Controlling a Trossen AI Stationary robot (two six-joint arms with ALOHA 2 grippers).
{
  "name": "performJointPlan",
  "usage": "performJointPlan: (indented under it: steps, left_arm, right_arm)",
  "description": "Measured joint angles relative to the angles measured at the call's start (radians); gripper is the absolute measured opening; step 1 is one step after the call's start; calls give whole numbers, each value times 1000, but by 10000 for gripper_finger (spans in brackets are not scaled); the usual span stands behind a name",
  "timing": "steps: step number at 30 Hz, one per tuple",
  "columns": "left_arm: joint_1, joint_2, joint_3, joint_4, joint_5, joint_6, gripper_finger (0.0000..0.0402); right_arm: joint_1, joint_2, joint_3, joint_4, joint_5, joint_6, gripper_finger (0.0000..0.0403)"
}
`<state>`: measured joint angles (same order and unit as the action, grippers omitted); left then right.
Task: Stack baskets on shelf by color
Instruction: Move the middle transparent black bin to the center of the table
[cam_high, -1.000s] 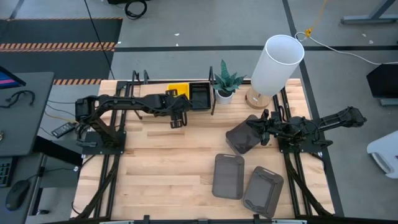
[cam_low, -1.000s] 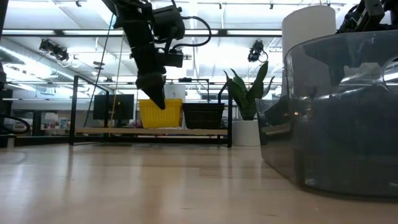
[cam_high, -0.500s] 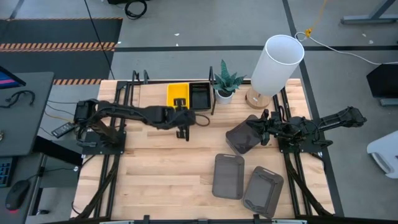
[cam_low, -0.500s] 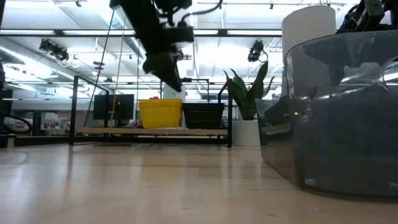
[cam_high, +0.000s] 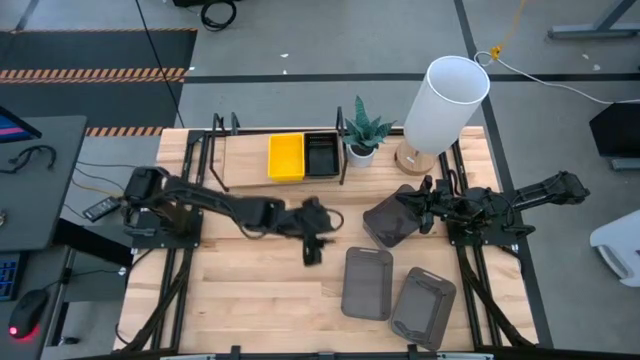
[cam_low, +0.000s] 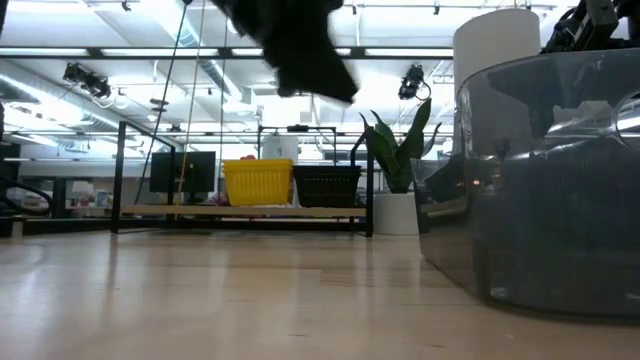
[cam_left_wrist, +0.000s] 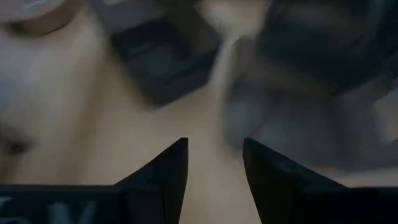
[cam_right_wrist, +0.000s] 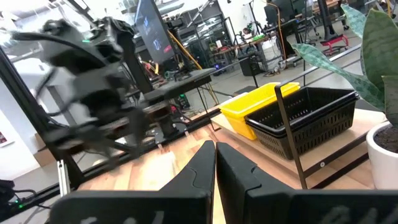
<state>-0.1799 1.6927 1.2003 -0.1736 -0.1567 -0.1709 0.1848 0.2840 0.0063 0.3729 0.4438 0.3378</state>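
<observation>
The yellow baskets (cam_high: 286, 157) and the black baskets (cam_high: 322, 155) stand side by side on the shelf (cam_high: 245, 160) at the far edge. They also show in the low view (cam_low: 258, 182) (cam_low: 327, 185). Three dark grey baskets lie on the table: one (cam_high: 390, 220) by my right gripper and two (cam_high: 368, 283) (cam_high: 424, 305) near the front. My left gripper (cam_high: 312, 252) is open and empty above the table's middle, just left of the grey baskets. My right gripper (cam_right_wrist: 215, 148) is shut and empty beside the far grey basket.
A white plant pot (cam_high: 360, 152) stands at the shelf's right end. A tall white cylinder on a wooden base (cam_high: 445, 100) stands at the far right. There is bare wood on the table's left and near-left parts (cam_high: 250, 290).
My left gripper has gone from the shelf toward the table's near edge and somewhat to the right, toward the grey baskets. It stays empty. The yellow and black baskets stay on the shelf.
</observation>
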Motion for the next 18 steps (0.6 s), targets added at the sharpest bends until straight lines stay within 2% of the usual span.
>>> performJointPlan:
  steps: [6,8,13,18]
  left_arm:
    - [-117,98,0,330,20,-93,160]
    - [-149,140,27,383,14,-101,160]
    - [-202,270,220,280,-22,-98,160]
    - [-222,410,444,53,-17,-75,166]
  right_arm:
    - [0,4,0,1,0,0,19]
    - [0,4,0,0,0,0,19]
    - [0,4,0,1,0,0,19]
    - [0,4,0,0,0,0,19]
